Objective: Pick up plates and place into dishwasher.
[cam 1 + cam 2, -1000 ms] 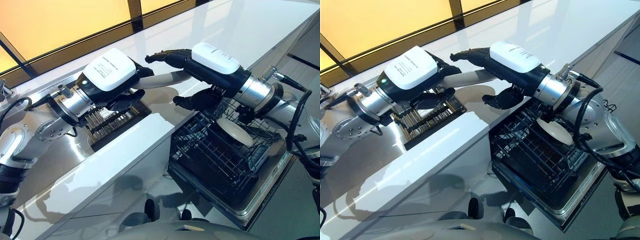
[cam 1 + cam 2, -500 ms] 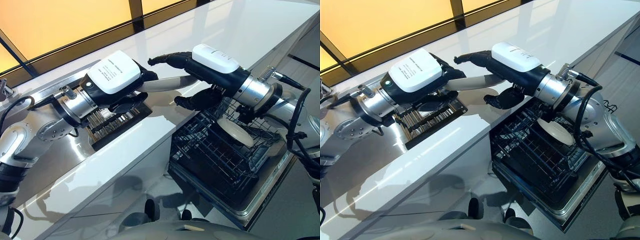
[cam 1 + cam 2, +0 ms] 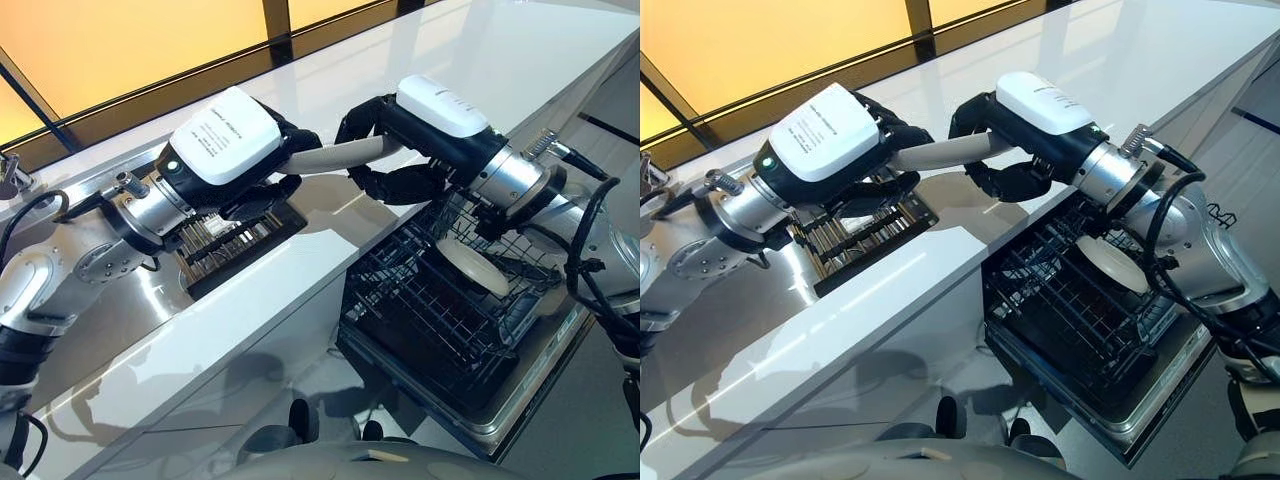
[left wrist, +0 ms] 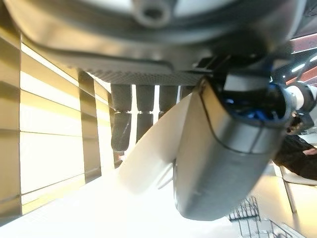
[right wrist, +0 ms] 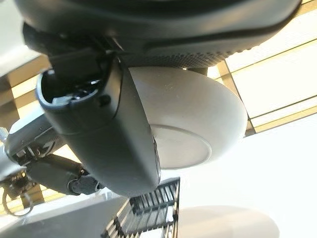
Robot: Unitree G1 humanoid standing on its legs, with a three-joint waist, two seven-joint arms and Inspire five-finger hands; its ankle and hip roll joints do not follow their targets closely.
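Both hands grasp one round white ceramic plate above the glossy white surface — left hand and right hand fingers curled on opposite rims. Another white plate already sits in the black wire dishwasher rack — this one isn't loaded yet.

— What lies on the long glossy white countertop?
— A black slatted metal rack, sunk into a brushed steel surface at its left end.
— And behind?
— Glowing amber wall panels, set in a dark frame, run along the counter's far edge.
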